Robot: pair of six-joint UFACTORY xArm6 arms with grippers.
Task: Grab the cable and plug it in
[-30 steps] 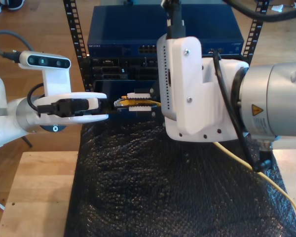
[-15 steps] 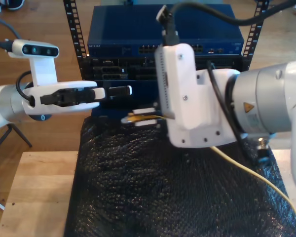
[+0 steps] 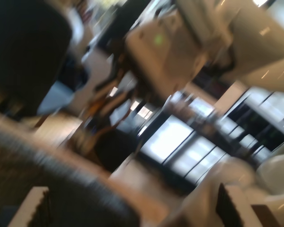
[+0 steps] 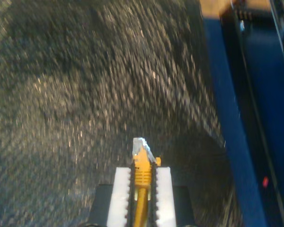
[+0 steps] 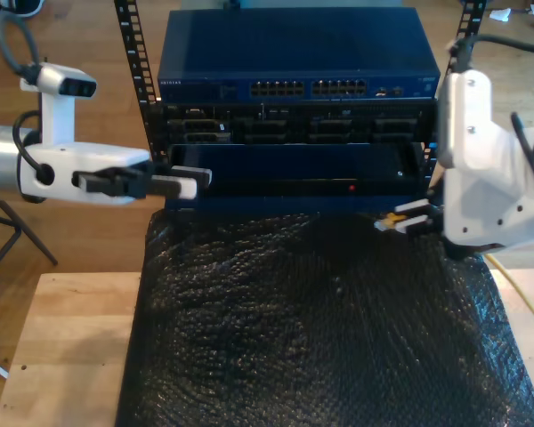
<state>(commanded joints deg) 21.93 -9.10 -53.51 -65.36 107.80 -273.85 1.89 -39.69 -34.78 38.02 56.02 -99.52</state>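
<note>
The cable point(image 4: 142, 177) is clamped in my second pincer point(image 4: 142, 187); my first pincer point(image 5: 182, 184) stands apart.

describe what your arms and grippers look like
Both arms are white and grey. My second gripper has white ridged fingers under a blocky white housing with dark screws. The arm at the exterior view's left carries a white camera on a post, black cables, and flat white and black fingers.

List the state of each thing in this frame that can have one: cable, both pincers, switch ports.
cable: held near its clear plug, unplugged, tip in the air above the black mat
second pincer: shut on the cable
first pincer: holds nothing, jaws wide open
switch ports: nothing plugged in, as far as visible
</note>
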